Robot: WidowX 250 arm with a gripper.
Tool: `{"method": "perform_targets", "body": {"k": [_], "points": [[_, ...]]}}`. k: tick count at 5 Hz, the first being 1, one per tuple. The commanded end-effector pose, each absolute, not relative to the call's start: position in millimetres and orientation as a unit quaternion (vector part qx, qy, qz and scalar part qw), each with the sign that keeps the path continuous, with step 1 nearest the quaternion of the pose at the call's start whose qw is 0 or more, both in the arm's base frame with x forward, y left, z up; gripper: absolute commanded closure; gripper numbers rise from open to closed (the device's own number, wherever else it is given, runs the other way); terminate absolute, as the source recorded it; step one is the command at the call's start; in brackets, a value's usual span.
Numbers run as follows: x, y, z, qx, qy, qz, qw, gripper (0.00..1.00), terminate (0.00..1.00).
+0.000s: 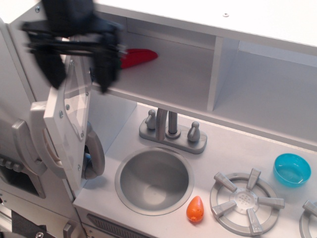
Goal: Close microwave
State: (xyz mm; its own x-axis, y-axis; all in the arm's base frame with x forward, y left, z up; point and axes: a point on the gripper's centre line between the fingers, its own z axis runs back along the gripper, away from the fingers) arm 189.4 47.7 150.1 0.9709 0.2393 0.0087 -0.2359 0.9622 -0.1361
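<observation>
Gripper (pixel 79 74) blurred, jaws apart, straddling open microwave (pixel 67 116) door — top cropped.

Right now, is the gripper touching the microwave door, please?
Cannot tell. In the only view, the blurred gripper straddles the open microwave door at its top edge, overlapping it without showing contact or gap.

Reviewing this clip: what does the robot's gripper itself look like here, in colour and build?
The black gripper is motion-blurred: a wide, flat black crossbar carries two long, dark, tapering fingers hanging from its ends. The black wrist block above is cropped by the frame. No cables or markings can be made out.
</observation>
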Motion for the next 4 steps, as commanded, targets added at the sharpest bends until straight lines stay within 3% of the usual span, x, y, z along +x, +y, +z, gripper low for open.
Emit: {"method": "perform_targets", "body": {"k": [1, 2, 4], "points": [[159, 78, 168, -0.057, -0.043, 0.097, 0.993, 0.00, 0.00], [159, 78, 152, -0.040, -0.040, 0.102, 0.993, 0.00, 0.00], [182, 64, 136, -0.051, -0.068, 0.138, 0.987, 0.00, 0.00]]}}
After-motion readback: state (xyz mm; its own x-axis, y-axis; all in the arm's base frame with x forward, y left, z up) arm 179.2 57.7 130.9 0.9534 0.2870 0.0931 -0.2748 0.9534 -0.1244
